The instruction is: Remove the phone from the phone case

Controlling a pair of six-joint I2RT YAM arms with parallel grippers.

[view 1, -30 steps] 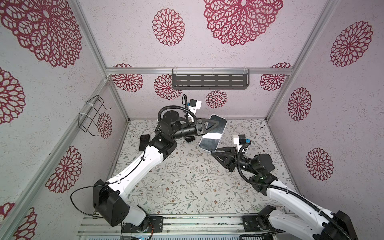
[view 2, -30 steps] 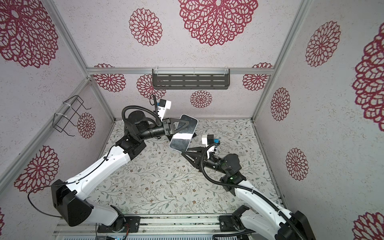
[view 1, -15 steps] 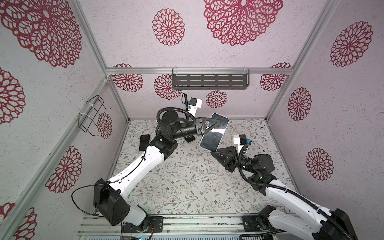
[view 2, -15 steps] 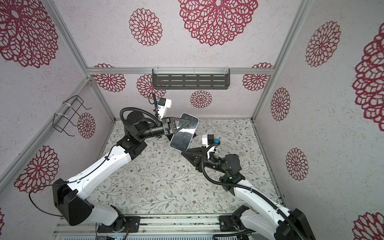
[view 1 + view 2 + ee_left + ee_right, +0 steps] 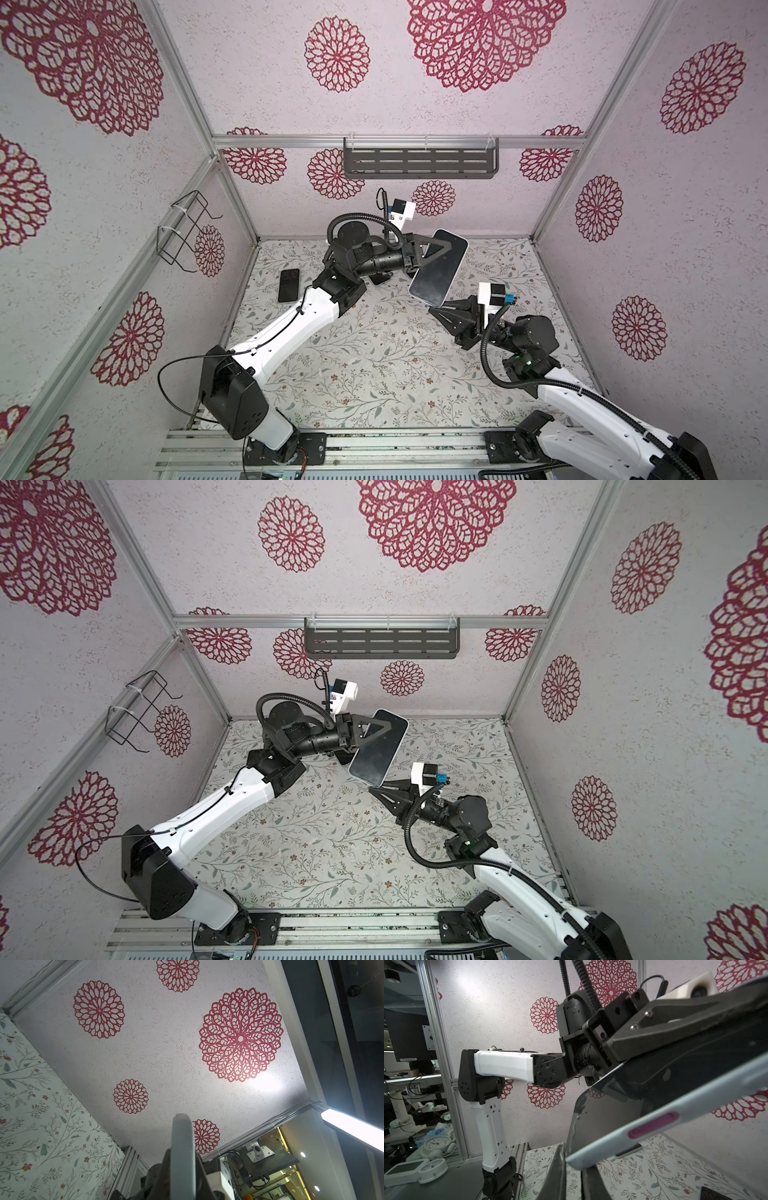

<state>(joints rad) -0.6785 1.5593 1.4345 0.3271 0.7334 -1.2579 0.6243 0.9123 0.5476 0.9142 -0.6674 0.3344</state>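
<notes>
The left gripper (image 5: 437, 252) is clamped across the dark glossy phone (image 5: 438, 275), which sits in its pale blue phone case (image 5: 654, 1109) and is held aloft, one finger flat on the screen and the other behind. The right gripper (image 5: 575, 1169) is closed, and the case's lower corner lies between its fingertips, just beyond the left gripper's grasp. The main risk, as I judge it, is that this bite is shallow: a pull could slip off the rim and leave the case seated. Because the left jaws squeeze phone and case together, peeling may also drag the whole thing askew or out of that grip, dropping it to the floral tabletop (image 5: 374, 365) beneath both grippers. How much rim the right fingers really hold is hard to make out, since the corner blocks the contact. The left gripper's rear finger is hidden behind the phone in both top views, and the left wrist view shows only the case's edge.
</notes>
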